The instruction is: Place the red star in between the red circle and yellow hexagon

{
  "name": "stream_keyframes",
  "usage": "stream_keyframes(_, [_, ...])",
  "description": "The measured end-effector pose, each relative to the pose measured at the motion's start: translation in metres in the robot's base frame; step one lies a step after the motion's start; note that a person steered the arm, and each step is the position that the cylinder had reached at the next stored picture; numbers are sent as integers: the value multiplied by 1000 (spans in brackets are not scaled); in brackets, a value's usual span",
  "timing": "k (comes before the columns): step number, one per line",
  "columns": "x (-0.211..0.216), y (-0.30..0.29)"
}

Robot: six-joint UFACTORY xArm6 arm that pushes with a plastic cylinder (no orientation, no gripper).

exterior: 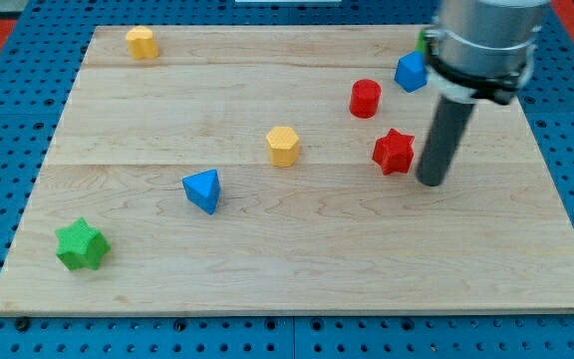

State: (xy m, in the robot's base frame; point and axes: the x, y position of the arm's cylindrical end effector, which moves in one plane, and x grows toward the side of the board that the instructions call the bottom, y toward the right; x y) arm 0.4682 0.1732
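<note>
The red star (394,151) lies at the right of the wooden board (267,259). The red circle (365,98) stands just above it, slightly to the view's left. A yellow hexagon (283,146) sits near the board's middle, to the left of the star. My tip (430,181) rests on the board just to the right of the red star, a small gap apart, slightly lower in the view.
A yellow heart (142,42) sits at the top left. A blue triangle (203,189) lies left of centre. A green star (81,245) is at the bottom left. A blue block (411,72) sits at the top right, a green block (424,40) half hidden behind my arm.
</note>
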Motion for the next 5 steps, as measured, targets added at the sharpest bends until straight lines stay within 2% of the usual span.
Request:
stream_keyframes(1, [-15,-20])
stream_keyframes(2, [-20,-82])
stream_keyframes(5, [-46,-80])
